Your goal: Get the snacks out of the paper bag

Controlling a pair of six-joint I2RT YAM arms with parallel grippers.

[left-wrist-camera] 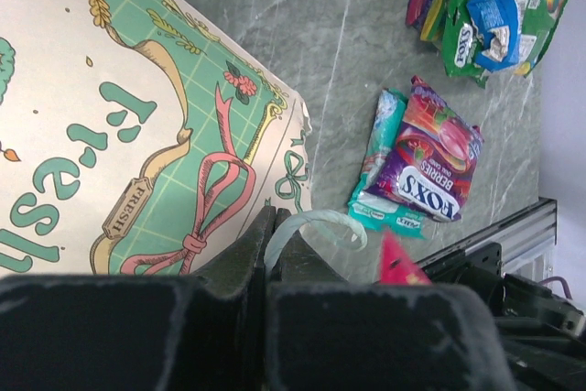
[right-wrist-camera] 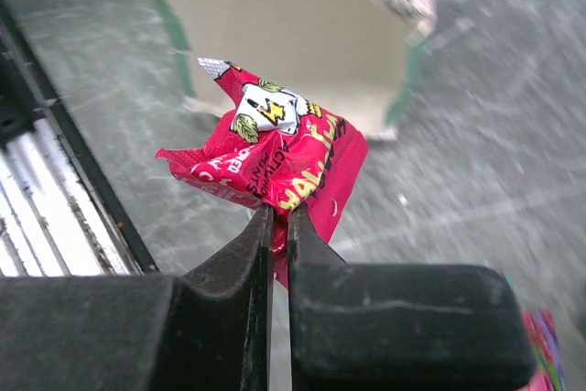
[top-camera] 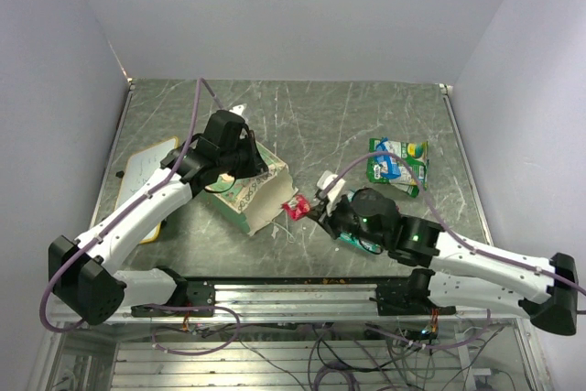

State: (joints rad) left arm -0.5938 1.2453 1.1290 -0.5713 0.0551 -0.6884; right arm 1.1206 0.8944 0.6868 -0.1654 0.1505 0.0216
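Observation:
The green paper bag (top-camera: pixel 257 191) lies on its side, its cream-white mouth (right-wrist-camera: pixel 293 34) facing my right gripper. My left gripper (top-camera: pixel 240 158) is shut on the bag's white string handle (left-wrist-camera: pixel 316 224); the printed side (left-wrist-camera: pixel 137 135) fills the left part of the left wrist view. My right gripper (right-wrist-camera: pixel 279 217) is shut on a crumpled red snack packet (right-wrist-camera: pixel 275 153), held just outside the bag's mouth (top-camera: pixel 294 207). A magenta-purple packet lies on a teal one on the table, mostly under my right arm in the top view. Green-and-white packets (top-camera: pixel 398 164) lie at the back right.
A yellow-framed whiteboard (top-camera: pixel 146 176) lies at the left, partly under my left arm. The metal rail (top-camera: pixel 293 295) runs along the near table edge, close to the red packet. Walls stand on three sides of the grey table (top-camera: pixel 311 116).

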